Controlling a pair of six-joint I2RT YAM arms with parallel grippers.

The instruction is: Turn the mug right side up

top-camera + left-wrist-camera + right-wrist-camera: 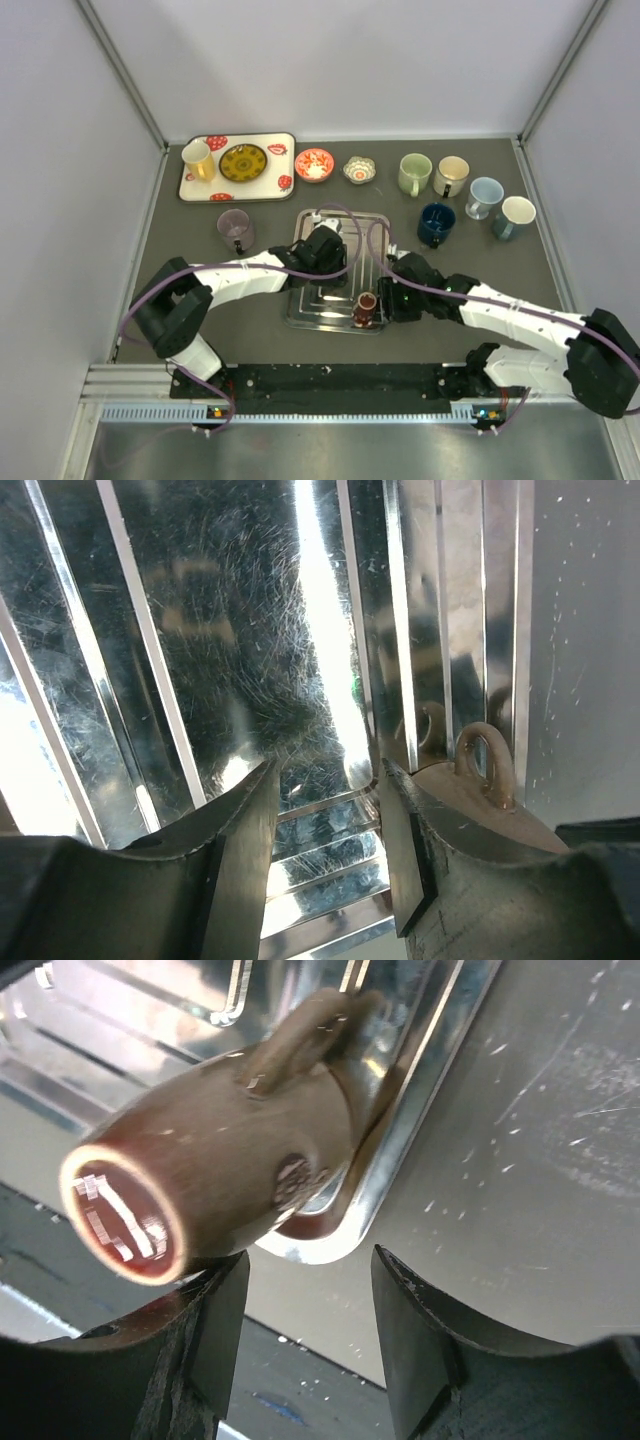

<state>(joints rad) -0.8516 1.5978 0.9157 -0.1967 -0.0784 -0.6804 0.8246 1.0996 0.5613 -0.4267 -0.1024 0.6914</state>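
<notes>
Right wrist: whole mug (210,1175); left wrist: mostly handle (487,765).

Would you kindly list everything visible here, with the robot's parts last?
brown mug: one, brown, metal tray's near right corner
metal tray: one, silver, table centre
patterned tray: one, white-red, back left
yellow mug: one, yellow, on patterned tray
plate: one, yellow-dark, on patterned tray
red bowl: one, red-white, back centre
flower bowl: one, pale, beside red bowl
purple mug: one, purple, left of metal tray
other mugs: five, back right: green mug, tan mug, pale-blue mug, grey mug, navy mug
left tool: one, black, open, over metal tray
right tool: one, black, open, by brown mug
</notes>
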